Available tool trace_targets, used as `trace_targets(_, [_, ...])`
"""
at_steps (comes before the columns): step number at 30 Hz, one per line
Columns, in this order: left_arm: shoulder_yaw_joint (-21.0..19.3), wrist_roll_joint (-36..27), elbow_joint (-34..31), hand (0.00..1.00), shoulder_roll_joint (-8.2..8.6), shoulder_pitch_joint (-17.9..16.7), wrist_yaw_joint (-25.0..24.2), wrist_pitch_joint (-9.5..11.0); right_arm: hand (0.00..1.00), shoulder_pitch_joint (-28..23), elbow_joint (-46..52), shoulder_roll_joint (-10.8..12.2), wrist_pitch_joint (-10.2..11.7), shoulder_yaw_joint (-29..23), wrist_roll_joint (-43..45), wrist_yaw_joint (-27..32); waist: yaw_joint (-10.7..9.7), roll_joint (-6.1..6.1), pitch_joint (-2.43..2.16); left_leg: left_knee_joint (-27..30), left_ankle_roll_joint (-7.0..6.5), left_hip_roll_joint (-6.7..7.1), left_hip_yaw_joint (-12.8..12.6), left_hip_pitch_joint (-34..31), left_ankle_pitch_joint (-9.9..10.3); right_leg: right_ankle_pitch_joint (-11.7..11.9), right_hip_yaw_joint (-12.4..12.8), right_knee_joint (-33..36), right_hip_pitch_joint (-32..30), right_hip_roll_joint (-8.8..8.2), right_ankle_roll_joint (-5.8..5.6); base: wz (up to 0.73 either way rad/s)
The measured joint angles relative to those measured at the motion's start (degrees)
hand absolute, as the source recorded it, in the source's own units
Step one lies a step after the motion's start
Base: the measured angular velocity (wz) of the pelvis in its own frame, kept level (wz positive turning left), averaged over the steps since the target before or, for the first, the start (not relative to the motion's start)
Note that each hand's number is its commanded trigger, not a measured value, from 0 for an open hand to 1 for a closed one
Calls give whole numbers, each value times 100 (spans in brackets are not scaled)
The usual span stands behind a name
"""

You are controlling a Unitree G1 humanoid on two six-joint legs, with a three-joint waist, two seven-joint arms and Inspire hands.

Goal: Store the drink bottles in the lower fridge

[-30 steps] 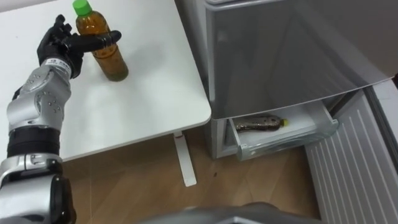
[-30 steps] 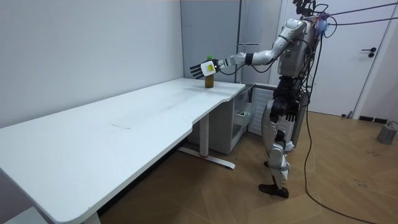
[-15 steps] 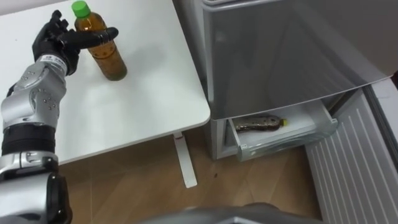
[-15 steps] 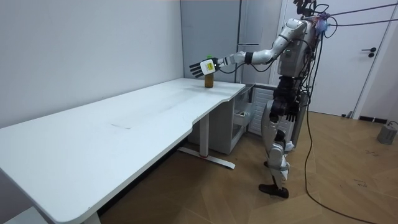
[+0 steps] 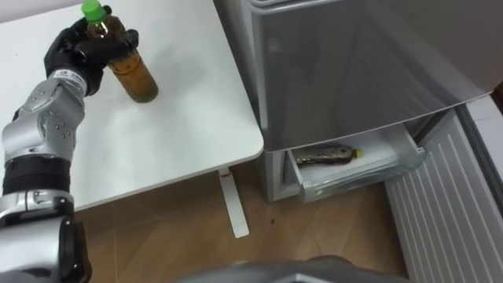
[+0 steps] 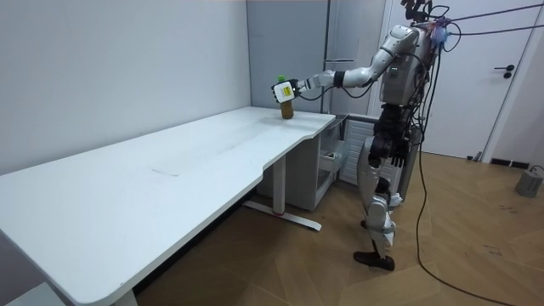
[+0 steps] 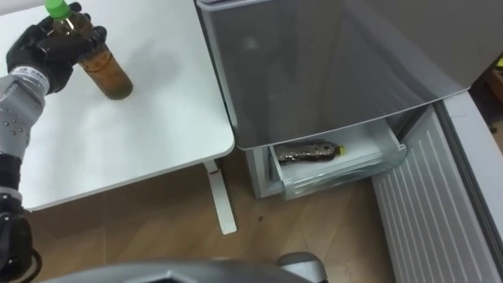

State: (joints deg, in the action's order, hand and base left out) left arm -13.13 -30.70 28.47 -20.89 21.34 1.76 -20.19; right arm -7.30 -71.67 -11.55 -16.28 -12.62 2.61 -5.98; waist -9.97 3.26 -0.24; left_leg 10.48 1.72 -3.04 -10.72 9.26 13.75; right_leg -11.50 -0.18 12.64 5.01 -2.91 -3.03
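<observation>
A brown drink bottle with a green cap (image 5: 135, 75) stands upright on the white table (image 5: 173, 134), near its far corner beside the fridge. My left hand (image 5: 78, 53) is shut on the bottle's upper part, fingers and thumb curled round it just below the cap; the room view has the same hand (image 6: 281, 90) on the bottle (image 6: 287, 109). A second bottle (image 5: 328, 155) lies on its side in the open lower fridge drawer (image 5: 357, 174), also seen in the right eye view as the lying bottle (image 7: 309, 150).
The grey fridge (image 5: 354, 63) stands right of the table, its lower door (image 5: 448, 204) swung open toward me. The table's near edge and its leg (image 5: 233, 202) are over wooden floor. I stand in front of the fridge, left arm stretched out over the table.
My left hand, open beside the bottle before, has closed its fingers and thumb round the bottle's upper part. The bottle still stands in the same spot.
</observation>
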Motion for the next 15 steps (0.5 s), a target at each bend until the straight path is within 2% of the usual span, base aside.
trace_targets(5, [84, -172, 189, 100, 0, 18, -16, 0, 0, 125, -36, 3, 11, 0, 12, -40, -106, -32, 24, 14, 0, -1, -13, -66, 0, 0, -8, -11, -13, -2, 0, 0])
trace_targets(11, [227, -450, 191, 100, -16, 65, -21, 0, 0, 179, -39, 4, 5, 9, 17, -12, -212, -35, 27, 17, 0, -1, -25, -69, 0, -1, -6, -18, -12, -1, -1, 0])
trace_targets(15, [376, -504, 343, 100, -19, 194, -32, 0, 0, 184, -39, 6, 7, 10, 27, 29, -237, -59, 43, 17, 0, -1, -26, -68, 0, -1, -5, -20, -11, 0, -1, 0])
